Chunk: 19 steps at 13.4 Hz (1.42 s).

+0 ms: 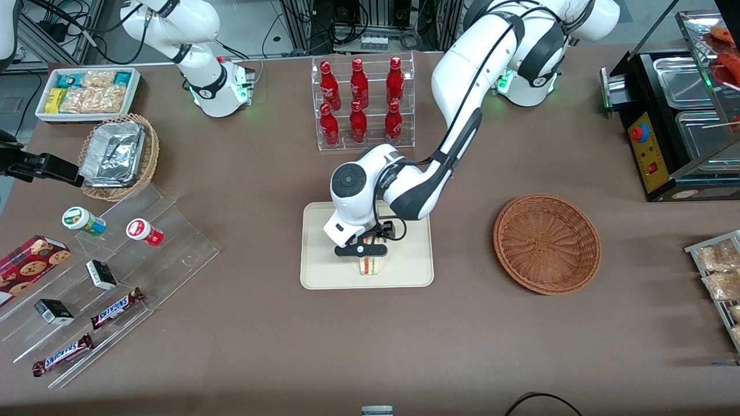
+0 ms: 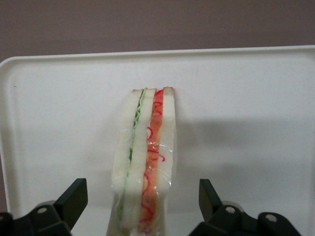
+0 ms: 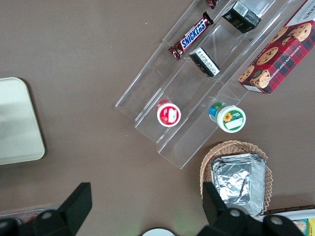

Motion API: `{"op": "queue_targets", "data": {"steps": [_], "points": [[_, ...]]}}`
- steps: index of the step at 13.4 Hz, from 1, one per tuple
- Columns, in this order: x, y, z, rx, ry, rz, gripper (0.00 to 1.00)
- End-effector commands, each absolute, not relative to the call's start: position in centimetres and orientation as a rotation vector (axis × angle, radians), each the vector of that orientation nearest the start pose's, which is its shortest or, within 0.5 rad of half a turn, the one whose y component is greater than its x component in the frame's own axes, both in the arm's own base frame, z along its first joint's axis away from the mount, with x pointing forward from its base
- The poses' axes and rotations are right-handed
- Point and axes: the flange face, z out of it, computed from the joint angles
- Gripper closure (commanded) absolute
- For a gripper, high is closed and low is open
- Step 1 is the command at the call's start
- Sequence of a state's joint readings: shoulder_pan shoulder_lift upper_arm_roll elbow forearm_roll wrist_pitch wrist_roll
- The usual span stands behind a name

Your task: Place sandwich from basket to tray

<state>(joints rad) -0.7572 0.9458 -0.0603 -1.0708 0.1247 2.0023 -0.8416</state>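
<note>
The sandwich [image 1: 368, 266] stands on its edge on the cream tray [image 1: 324, 271], near the tray's middle. My left gripper [image 1: 363, 254] hangs straight over it. In the left wrist view the sandwich [image 2: 145, 162] shows its green and red filling stripes between white bread, resting on the tray [image 2: 246, 98]. The gripper [image 2: 142, 196] is open around it, with a clear gap between each black fingertip [image 2: 74, 196] and the bread. The reddish-brown basket [image 1: 546, 242] sits beside the tray toward the working arm's end, with nothing in it.
A clear rack of red bottles [image 1: 361, 104] stands farther from the front camera than the tray. A stepped acrylic shelf [image 1: 104, 277] with snacks, a tan wicker basket [image 1: 118, 156] of foil containers and a white bin [image 1: 87, 92] lie toward the parked arm's end. A black appliance [image 1: 676, 115] stands at the working arm's end.
</note>
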Motion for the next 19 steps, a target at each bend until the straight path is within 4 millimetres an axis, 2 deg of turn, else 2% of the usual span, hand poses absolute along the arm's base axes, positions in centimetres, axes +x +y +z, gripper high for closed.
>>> {"op": "queue_targets", "data": {"steps": [1, 3, 4, 5, 8, 10, 11, 15, 17, 19], "points": [[55.9, -53.1, 29.6, -3.056, -0.058, -0.115, 0.00], [56.4, -52.1, 32.6, -3.046, -0.067, -0.132, 0.00], [56.5, -51.4, 33.4, -3.032, -0.080, -0.114, 0.00], [58.1, -49.2, 35.1, -3.034, -0.139, -0.112, 0.00], [61.3, -44.7, 38.5, -3.055, -0.261, -0.132, 0.00], [64.2, -39.7, 41.3, -3.092, -0.304, -0.128, 0.00], [64.9, -38.0, 42.9, -3.131, -0.262, -0.113, 0.00], [67.5, -28.4, 45.9, -3.105, -0.265, -0.019, 0.00], [67.5, -24.4, 47.0, -3.092, -0.269, 0.020, 0.00], [66.5, -21.1, 48.6, -3.088, -0.310, 0.026, 0.00]]}}
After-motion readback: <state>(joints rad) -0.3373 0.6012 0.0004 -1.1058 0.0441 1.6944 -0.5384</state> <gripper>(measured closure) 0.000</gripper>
